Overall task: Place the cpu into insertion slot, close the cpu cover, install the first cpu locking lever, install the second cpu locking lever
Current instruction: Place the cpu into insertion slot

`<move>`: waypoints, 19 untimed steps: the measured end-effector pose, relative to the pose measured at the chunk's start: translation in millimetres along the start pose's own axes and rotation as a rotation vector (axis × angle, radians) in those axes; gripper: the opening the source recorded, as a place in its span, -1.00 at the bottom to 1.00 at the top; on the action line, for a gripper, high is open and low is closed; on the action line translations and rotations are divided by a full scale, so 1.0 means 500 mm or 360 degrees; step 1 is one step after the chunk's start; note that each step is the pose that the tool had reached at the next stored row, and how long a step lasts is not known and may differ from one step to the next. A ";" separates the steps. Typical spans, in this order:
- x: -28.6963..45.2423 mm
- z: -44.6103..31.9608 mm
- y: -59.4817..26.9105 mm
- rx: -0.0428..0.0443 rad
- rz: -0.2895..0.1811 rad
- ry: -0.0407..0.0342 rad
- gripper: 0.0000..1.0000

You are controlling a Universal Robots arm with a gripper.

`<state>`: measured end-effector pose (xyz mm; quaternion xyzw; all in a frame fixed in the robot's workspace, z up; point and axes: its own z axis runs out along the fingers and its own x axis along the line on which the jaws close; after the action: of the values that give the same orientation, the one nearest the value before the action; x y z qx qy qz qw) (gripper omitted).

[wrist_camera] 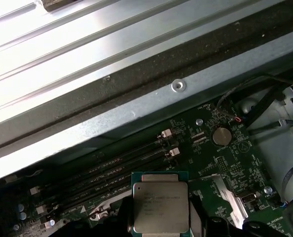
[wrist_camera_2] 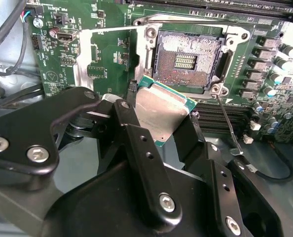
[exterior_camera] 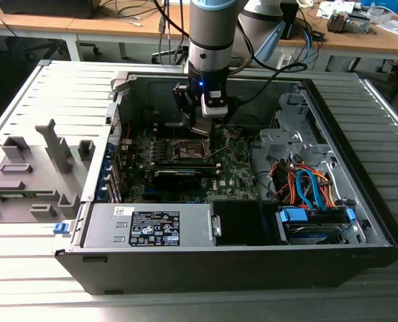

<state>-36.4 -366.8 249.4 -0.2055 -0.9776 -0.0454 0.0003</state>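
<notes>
Grey arm [exterior_camera: 212,40] upright; claw [wrist_camera_2: 159,123] clamps cpu [wrist_camera_2: 164,106] near slot [wrist_camera_2: 186,59].

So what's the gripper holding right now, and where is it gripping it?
The gripper holds the cpu, pinched by two opposite edges, near the empty slot.

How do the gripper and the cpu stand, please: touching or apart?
Touching: in the second wrist view, the gripper clamps the cpu by opposite edges.
</notes>
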 end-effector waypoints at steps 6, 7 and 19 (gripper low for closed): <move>0.000 0.000 0.000 -0.0001 0.0041 -0.0004 0.08; 0.000 0.000 0.000 -0.0001 0.0046 -0.0004 0.08; 0.000 0.000 0.000 -0.0002 0.0117 -0.0011 0.08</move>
<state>-36.3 -366.8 249.3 -0.2416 -0.9693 -0.0454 -0.0014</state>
